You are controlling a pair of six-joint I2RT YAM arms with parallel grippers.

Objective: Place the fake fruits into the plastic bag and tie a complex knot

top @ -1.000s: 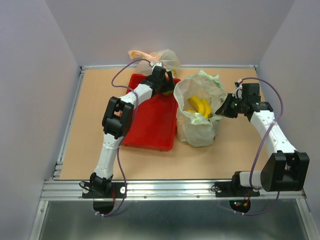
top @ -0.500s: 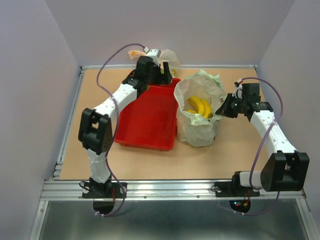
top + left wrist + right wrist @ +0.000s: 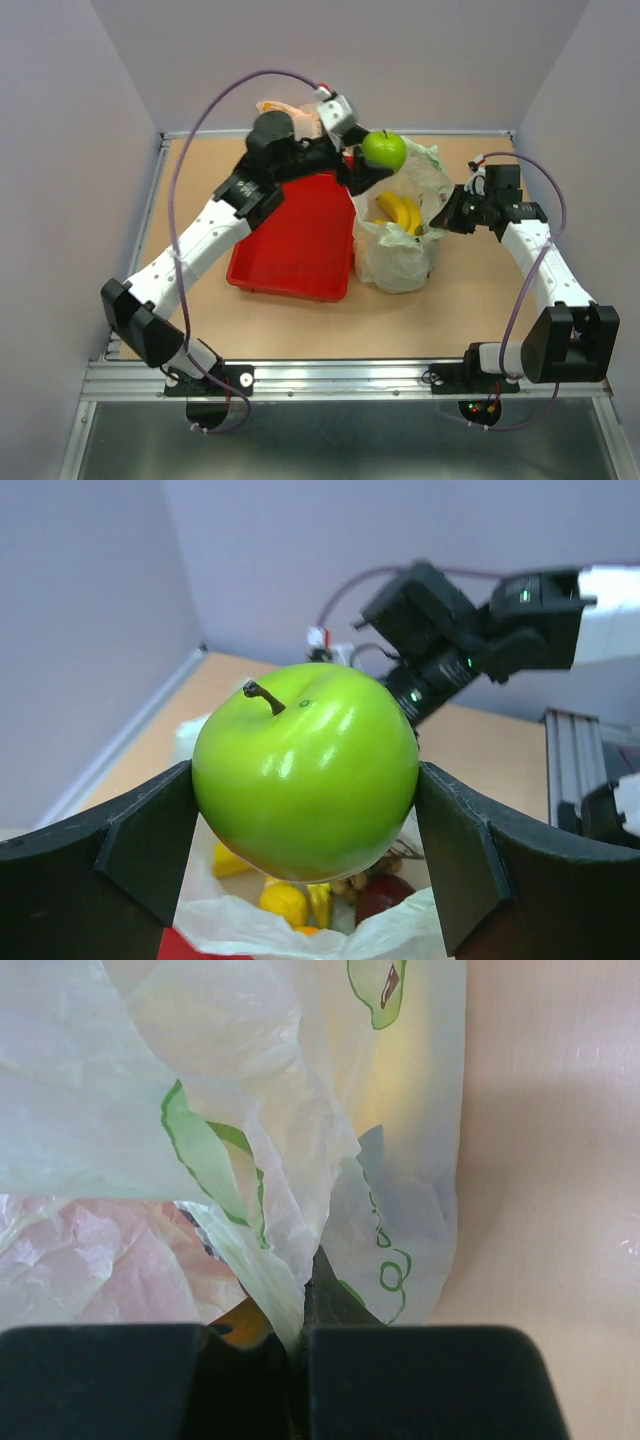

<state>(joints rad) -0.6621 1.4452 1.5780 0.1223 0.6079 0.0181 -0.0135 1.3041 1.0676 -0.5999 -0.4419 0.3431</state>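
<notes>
**Green apple up over the open bag**

The left fingers [image 3: 140,850] squeeze the round, shiny green plastic apple [image 3: 305,770] from both sides, with its stalk pointing up. It hangs in the air, off the counter [image 3: 480,300]. Seen from above, it sits at about 12 o'clock of the open mouth of the thin pale-green plastic bag [image 3: 395,265], just over the far rim. The left wrist view shows the mouth under the apple, with yellow plastic bananas [image 3: 400,212] inside. The right fingers [image 3: 400,1380], pressed together, pinch the bag's rim at its 3 o'clock side. I think the apple must go a little toward 6 o'clock and down before the left fingers let go.
</notes>
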